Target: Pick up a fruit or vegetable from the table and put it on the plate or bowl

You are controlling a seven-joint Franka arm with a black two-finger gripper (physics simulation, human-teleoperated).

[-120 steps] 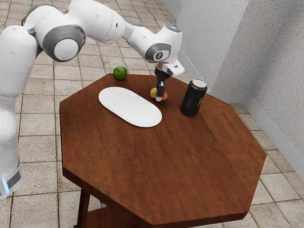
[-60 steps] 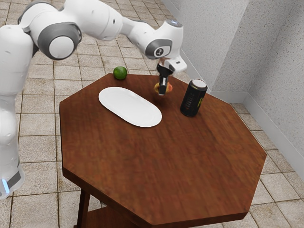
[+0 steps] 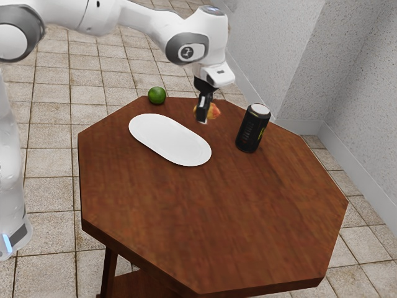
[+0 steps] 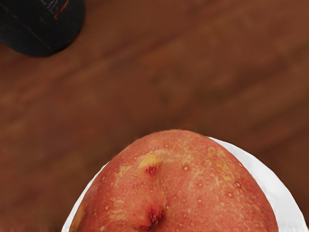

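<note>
Your gripper [image 3: 203,117] clamps a red-yellow apple [image 3: 211,111] between closely set fingers and holds it clear of the table [image 3: 248,205], apparently for carrying. The white plate [image 3: 169,139], its likely destination, lies just beside and below. The black can [image 3: 252,128] stands apart toward the exterior view's right.

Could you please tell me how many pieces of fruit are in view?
2: a round green lime at the brown wooden table's far edge, and a red-yellow apple between the black fingers above the table.
</note>
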